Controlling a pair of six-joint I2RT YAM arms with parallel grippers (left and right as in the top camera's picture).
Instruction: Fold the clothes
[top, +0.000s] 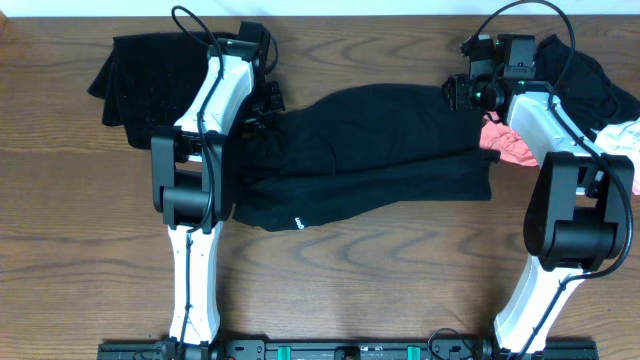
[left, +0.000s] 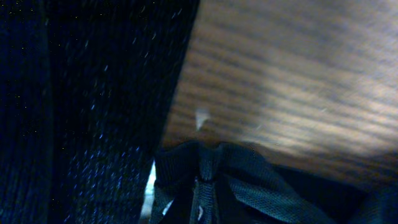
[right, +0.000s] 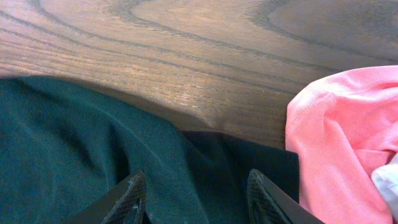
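Worktop (top: 380, 280): wood, carrying everything.

Black shirt (top: 380, 140): lies stretched lengthwise across the middle of the worktop, nearer the far edge. It is partly doubled over itself, with a long crease along its length. My two arms are at its opposite ends, presumably so it can be held taut for a fold.

Spare clothes: a black heap (top: 140, 70) sits in the far left corner. A second black heap (top: 590, 80) sits in the far right corner, with a pink garment (top: 510, 148) and a white scrap (top: 625, 135). The pink one touches the shirt's right end.

Left gripper (top: 268, 100): at the shirt's left end, jaws together. My wrist view shows dark cloth bunched where they meet, so I judge it clamped on the shirt.

Right gripper (right: 199, 205): low over the shirt's right end, fingers apart, cloth lying between them, pink just beside. Nothing pinched yet. Risk: catching pink along with black.

White logo (top: 297, 223): on the shirt's near edge, towards the left.
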